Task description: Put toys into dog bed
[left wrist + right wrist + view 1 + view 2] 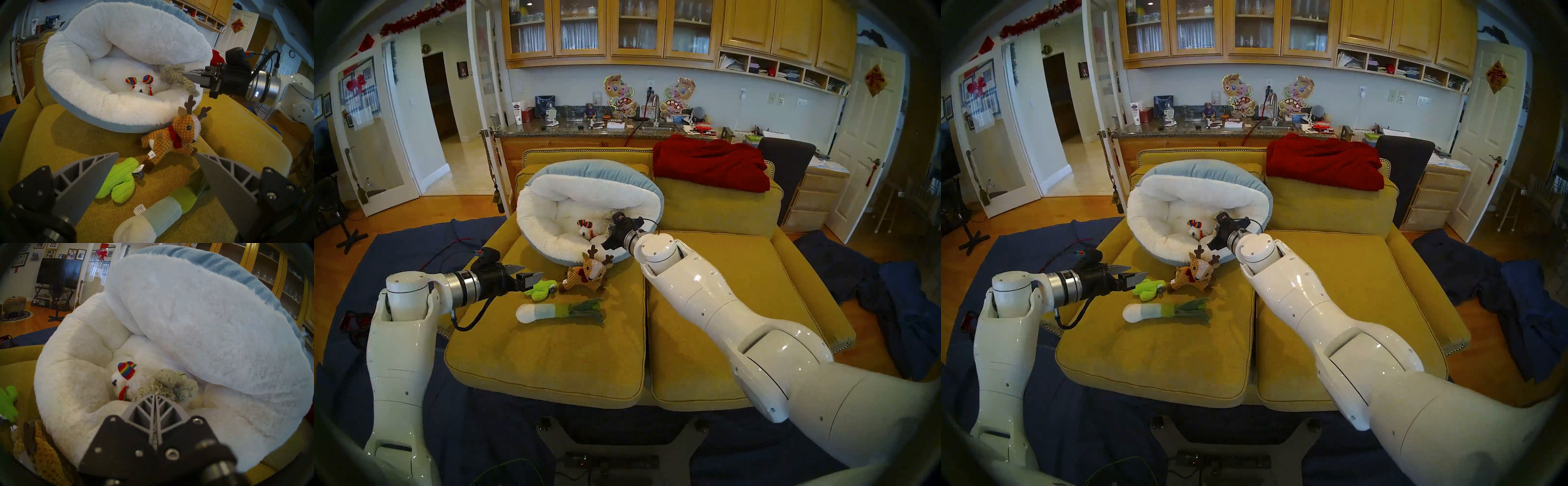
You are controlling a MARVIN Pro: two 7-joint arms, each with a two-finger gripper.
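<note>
Two toys lie in the round white-fleece, blue-sided dog bed (551, 234). My right gripper (154, 397), fingers closed on the grey-green rope one, hangs over its rim. My left gripper (156, 162), spread wide, hovers above the lime-green plush cactus (119, 181) on the seat; next, I judge, descend and pinch it.

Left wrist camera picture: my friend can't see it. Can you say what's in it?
The open left hand hovers over a yellow sofa above a green cactus toy and leek toy. Beyond, a reindeer toy lies against the dog bed.
</note>
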